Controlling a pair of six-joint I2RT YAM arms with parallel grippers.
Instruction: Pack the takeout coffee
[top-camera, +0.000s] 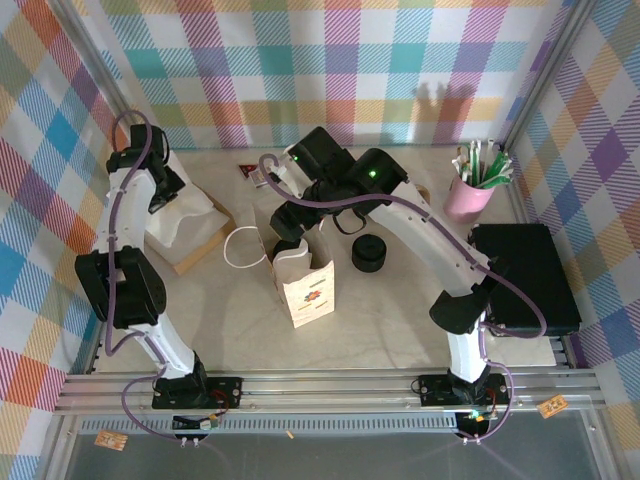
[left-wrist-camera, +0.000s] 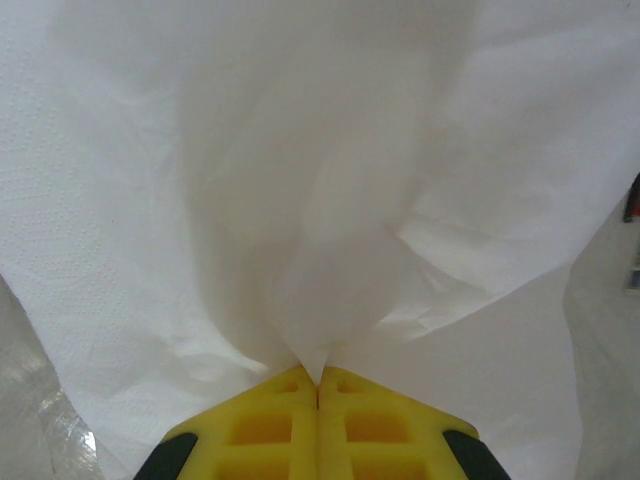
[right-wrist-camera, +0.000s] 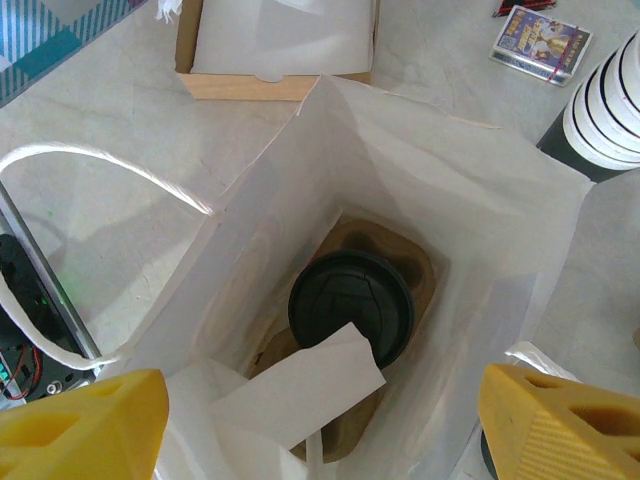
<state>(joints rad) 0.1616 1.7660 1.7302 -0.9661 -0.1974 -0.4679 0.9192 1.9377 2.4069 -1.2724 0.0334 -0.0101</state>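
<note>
Above the paper bag (right-wrist-camera: 480, 220), right gripper (right-wrist-camera: 320, 420), jaws apart.

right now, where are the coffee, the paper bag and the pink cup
coffee (right-wrist-camera: 350, 300), right wrist view, middle of its black lid
paper bag (top-camera: 310, 292), top view, its front wall
pink cup (top-camera: 467, 200), top view, its side wall

You can count one paper bag (top-camera: 310, 292), one takeout coffee (right-wrist-camera: 350, 305), one stack of black lids (top-camera: 368, 253), one stack of cups (right-wrist-camera: 612, 100), one pink holder (top-camera: 466, 198) and one napkin box (right-wrist-camera: 270, 87).
</note>
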